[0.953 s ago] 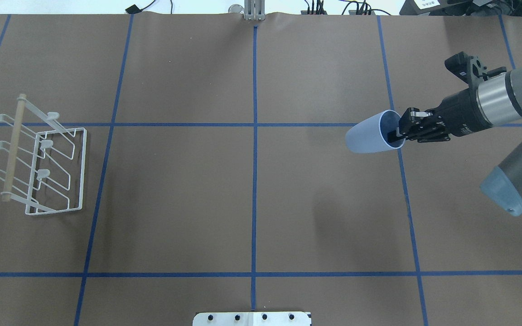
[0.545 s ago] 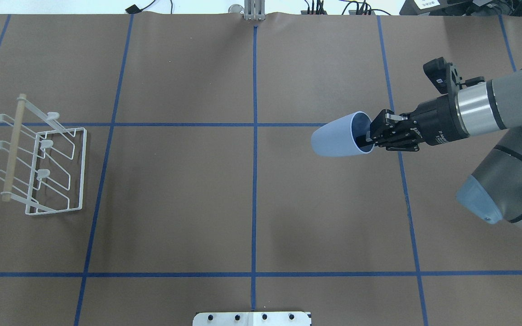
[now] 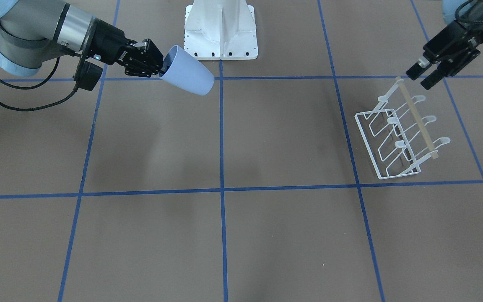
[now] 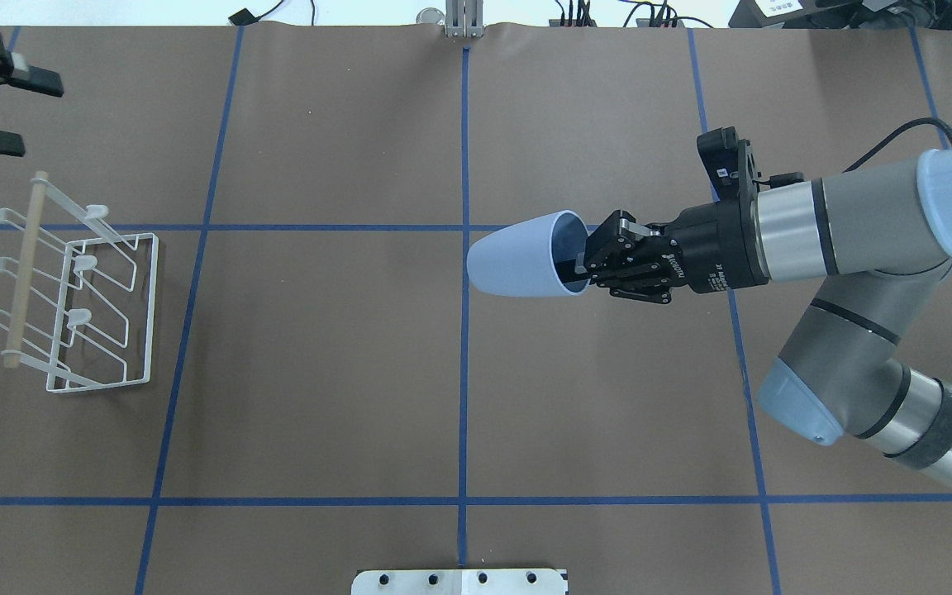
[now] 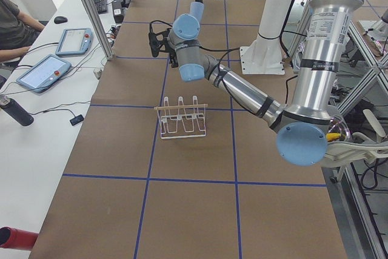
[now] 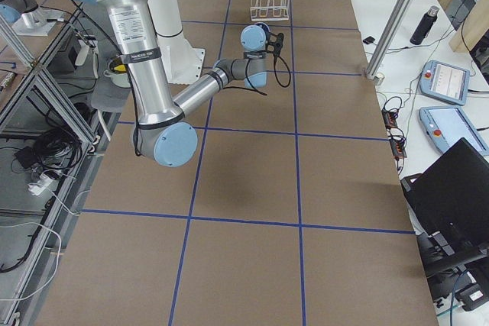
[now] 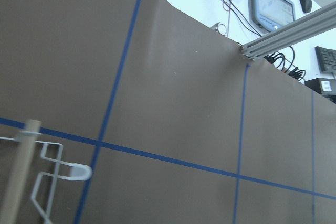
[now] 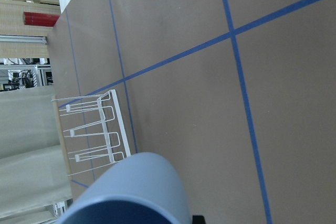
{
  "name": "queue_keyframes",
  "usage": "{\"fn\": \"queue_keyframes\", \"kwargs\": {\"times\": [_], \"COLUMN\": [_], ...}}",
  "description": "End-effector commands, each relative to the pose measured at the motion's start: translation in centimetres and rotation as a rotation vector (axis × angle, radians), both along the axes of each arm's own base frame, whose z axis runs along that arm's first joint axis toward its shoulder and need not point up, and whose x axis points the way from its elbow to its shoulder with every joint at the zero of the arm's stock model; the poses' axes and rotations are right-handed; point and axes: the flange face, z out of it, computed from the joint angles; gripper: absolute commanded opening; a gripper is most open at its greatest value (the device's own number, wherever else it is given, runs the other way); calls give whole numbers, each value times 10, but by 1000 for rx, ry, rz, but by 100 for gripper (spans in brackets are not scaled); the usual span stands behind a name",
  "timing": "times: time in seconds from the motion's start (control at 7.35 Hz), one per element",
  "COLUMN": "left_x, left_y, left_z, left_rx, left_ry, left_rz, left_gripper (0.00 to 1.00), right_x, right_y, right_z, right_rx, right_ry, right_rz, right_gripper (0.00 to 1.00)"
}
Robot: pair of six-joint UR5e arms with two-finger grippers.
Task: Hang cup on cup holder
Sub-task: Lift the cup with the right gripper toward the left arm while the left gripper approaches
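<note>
Grey tubular right arm, capped in pale blue at the joints, banded in bright silver near the wrist. Black right gripper (white lettering, too small to read); black left gripper. Looped black cable at 7 o'clock of the wrist. White pedestal, dark screws along its 6 o'clock edge.
</note>
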Motion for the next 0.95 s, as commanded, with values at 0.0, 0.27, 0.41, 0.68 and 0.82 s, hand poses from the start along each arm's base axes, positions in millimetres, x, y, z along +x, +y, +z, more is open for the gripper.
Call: {"fn": "queue_keyframes", "kwargs": {"times": [0.0,0.27,0.41,0.68,0.82], "left_x": [35,72,83,80,80], "left_y": [9,23,17,27,29], "left_z": [-47,-67,-68,-78,-87], "left_rx": [-94,-98,-103,-45,-95], "left_ry": [151,234,233,306,342], "left_rz": [57,147,161,182,180], "left_gripper": [98,98,98,98,98], "right_x": [-5,-22,-23,-30,-36], "right_y": [16,37,41,50,57], "right_z": [-24,-33,-41,-51,-64], "right_rx": [-83,-152,-208,-260,-255], "right_ry": [-173,-307,-373,-449,-470], "right_rz": [13,45,46,42,20], "right_gripper": [0,0,0,0,0]}}
